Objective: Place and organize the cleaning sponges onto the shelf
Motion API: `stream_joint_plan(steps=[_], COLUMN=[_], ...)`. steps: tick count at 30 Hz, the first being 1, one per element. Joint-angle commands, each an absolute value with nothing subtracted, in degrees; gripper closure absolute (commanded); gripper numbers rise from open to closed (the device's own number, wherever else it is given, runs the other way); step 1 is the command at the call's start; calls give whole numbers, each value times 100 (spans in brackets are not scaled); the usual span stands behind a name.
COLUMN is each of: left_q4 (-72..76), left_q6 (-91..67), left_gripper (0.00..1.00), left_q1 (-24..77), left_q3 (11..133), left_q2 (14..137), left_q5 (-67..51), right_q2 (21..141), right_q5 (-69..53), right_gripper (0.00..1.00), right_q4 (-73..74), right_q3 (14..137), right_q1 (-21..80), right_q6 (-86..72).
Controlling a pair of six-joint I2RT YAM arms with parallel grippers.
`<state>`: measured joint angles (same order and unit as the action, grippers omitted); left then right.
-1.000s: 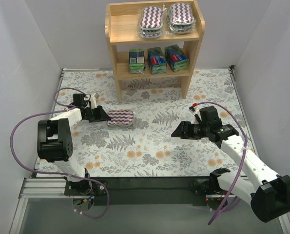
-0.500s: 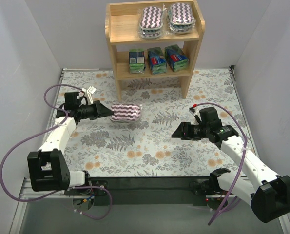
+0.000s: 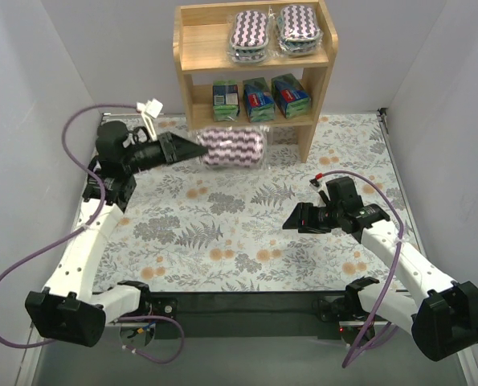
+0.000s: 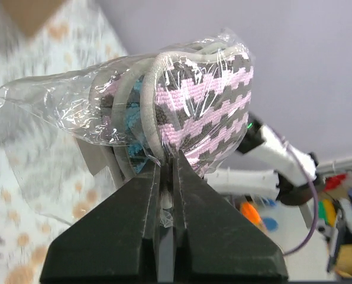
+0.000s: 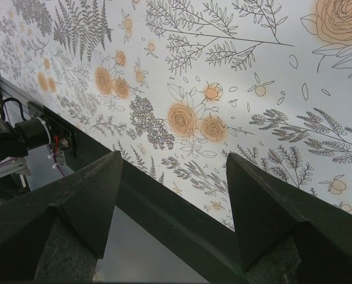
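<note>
Right wrist view settles what the overhead one leaves vague: the right pincer [image 5: 174, 158] is spread wide with nothing between its fingers. Only the floral tabletop [image 5: 235, 71] and its dark near edge lie beneath. From above, that arm hovers low over the right half of the tabletop, pointing left, well apart from everything else.

Further in, the left pincer [image 3: 198, 149] is raised above the tabletop on the left side, pointing right toward the shelf [image 3: 202, 50]. The left wrist view shows its grip. Both fingers are pressed together on the edge of one wrapped purple-and-white sponge [image 4: 205, 100], with a teal layer visible inside and loose clear wrap trailing left.

Overhead, this held sponge hangs in the air in front of the shelf's lower tier, covering the lower part of its left side panel. Behind it, three boxy packs [image 3: 259, 100] stand side by side on the lower tier. On the top tier's right half lie the left oval sponge [image 3: 249, 36] and the right oval sponge [image 3: 298, 30], side by side.
</note>
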<state>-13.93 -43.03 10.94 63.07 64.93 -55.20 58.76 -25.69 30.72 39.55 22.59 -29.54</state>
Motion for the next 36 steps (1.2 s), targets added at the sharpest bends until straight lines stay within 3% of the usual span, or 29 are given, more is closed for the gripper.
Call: stream_joint_plan(steps=[1,12,17,30,36], left_q4=[-580,-835,-1107,-1653,-1573], left_q6=[-5114,-6688,-6609,-5794,-5765], left_gripper=[100,100,100,100,100], left_q1=[1072,1133,1845,3919,4236], left_q3=[7319,10185,11414,13507,13518], left_q2=[6257,8225,8788,10089,10433], left_q5=[-4660,-2243,-91,5101,6107], right_q2=[5915,6012,6003,5889,5880], right_q5=[-2549,-2549,-2584,-2672,-2724], right_gripper=[34,34,35,35,35], right_q4=[3129,3050,2945,2848,2848], right_q3=[4236,4412,4430,4368,4342], right_q1=[2285,2285,2285,2285,2285], right_q6=[-2848,-2839,-2865,-2786,-2698])
